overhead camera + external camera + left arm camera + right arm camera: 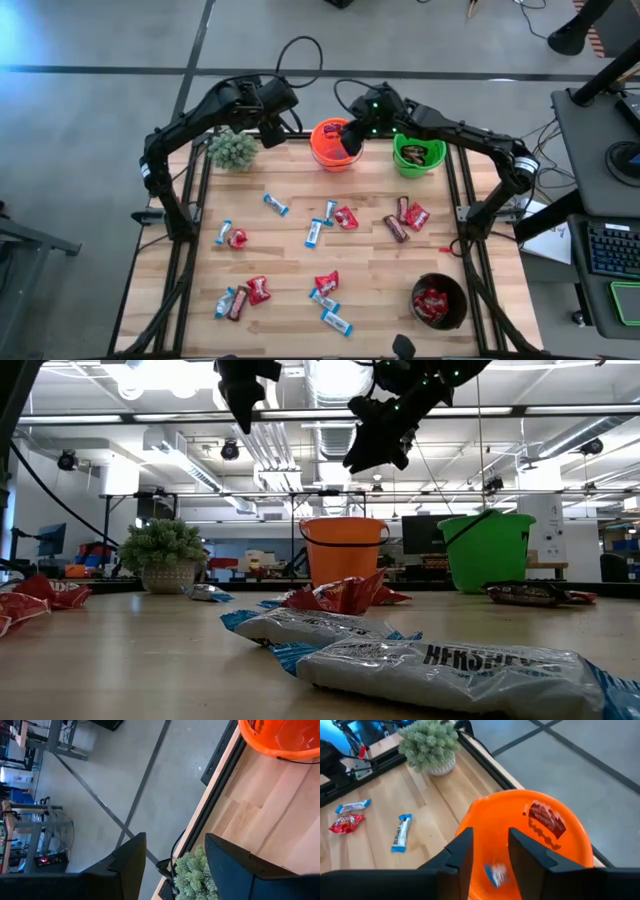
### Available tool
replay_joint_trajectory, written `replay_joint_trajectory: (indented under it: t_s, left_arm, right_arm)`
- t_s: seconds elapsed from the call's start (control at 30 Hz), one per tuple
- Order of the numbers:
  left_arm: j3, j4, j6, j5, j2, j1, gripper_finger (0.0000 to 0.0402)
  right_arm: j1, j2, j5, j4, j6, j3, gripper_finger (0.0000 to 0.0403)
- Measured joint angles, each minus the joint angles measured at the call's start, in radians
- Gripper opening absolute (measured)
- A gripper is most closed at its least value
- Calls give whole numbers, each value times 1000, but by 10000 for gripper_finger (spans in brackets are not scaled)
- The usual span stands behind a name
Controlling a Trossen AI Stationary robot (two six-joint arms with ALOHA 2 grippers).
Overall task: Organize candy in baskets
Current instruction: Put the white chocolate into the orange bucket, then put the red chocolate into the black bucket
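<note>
**Right claw above the orange basket, fingers parted**

Right claw (352, 137) hangs over the orange basket (333, 146) at the far edge of the tabletop (290, 262). Its fingers (462, 851) stand a narrow gap apart with nothing between them. A blue-and-white bar (495, 873) shows below the gap, blurred, inside the basket. A red packet (546, 819) lies against the basket's inner wall.

Left claw (270, 131) waits above the far edge between the potted plant (233, 149) and the orange basket, fingers wide, empty.

Green basket (418, 155) stands just beside the orange one, to its right in the high view, with a dark brown bar (417, 153) in it. Black basket (438, 301) sits near the front right corner and holds red packets (432, 301).

Loose candy is scattered across the middle and front of the tabletop: blue-and-white bars, red packets, dark brown bars. A Hershey's bar (450, 665) lies closest to the low camera.
</note>
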Motion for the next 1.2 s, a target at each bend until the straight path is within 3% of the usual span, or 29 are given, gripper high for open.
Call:
replay_joint_trajectory:
  t_s: [0.3,0.53,0.8,1.2]
  left_arm:
    - [0,-2,23,0,1,1,184]
    - [0,-2,23,16,1,0,184]
    - [0,-2,23,17,1,0,185]
    - [0,2,16,18,1,0,185]
  right_arm:
    - [-1,-49,-6,-3,-15,0,154]
    - [0,-129,-12,-26,-13,0,148]
    - [10,-191,-167,-188,19,1,144]
    - [93,-209,-158,-338,-25,1,154]
